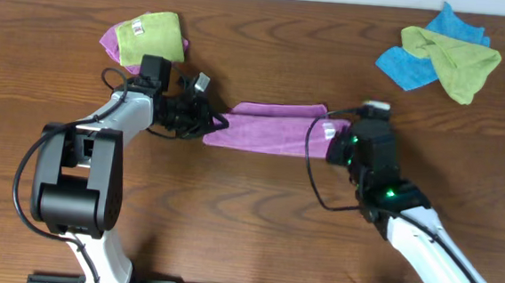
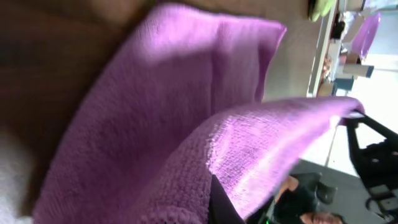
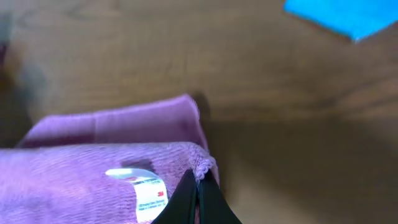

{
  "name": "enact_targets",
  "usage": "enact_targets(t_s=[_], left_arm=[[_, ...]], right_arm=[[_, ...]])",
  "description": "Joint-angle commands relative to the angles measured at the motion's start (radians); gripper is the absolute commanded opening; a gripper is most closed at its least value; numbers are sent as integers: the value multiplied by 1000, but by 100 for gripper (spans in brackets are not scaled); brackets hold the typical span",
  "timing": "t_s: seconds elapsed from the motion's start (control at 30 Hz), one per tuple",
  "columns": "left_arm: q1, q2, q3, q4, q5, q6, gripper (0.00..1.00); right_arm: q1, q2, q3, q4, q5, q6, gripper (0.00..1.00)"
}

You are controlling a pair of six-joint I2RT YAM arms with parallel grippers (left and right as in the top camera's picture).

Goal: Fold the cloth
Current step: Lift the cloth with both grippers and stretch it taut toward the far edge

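The lilac cloth (image 1: 271,128) lies mid-table as a long doubled strip stretched between my two grippers. My left gripper (image 1: 208,120) is at its left end, shut on the cloth. In the left wrist view the cloth (image 2: 161,106) fills the frame, with an upper layer raised over the lower one, and only one black finger (image 2: 222,208) shows under it. My right gripper (image 3: 198,183) is shut on the cloth's corner hem (image 3: 205,167), beside the white tag (image 3: 146,190). From overhead the right gripper (image 1: 329,129) sits at the strip's right end.
A lime-green cloth folded on a purple one (image 1: 148,38) lies at the back left, close to the left arm. A heap of blue and green cloths (image 1: 441,57) lies at the back right; its blue edge (image 3: 348,15) shows in the right wrist view. Cables loop beside both wrists.
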Motion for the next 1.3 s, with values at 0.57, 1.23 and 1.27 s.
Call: enact_targets(t_s=[0.57,1.23,1.27], left_arm=[[-31,-17,2,189,-246,-178,6],[-37,20,2,267,-415,-186,6],[-37,23,2,268,-415,-186,6]], right_arm=[[-33,329,110,280,-18,-148,1],[-33,484,198,246,-20,-199,1],[-33,484,198,235,-20,-199,1]])
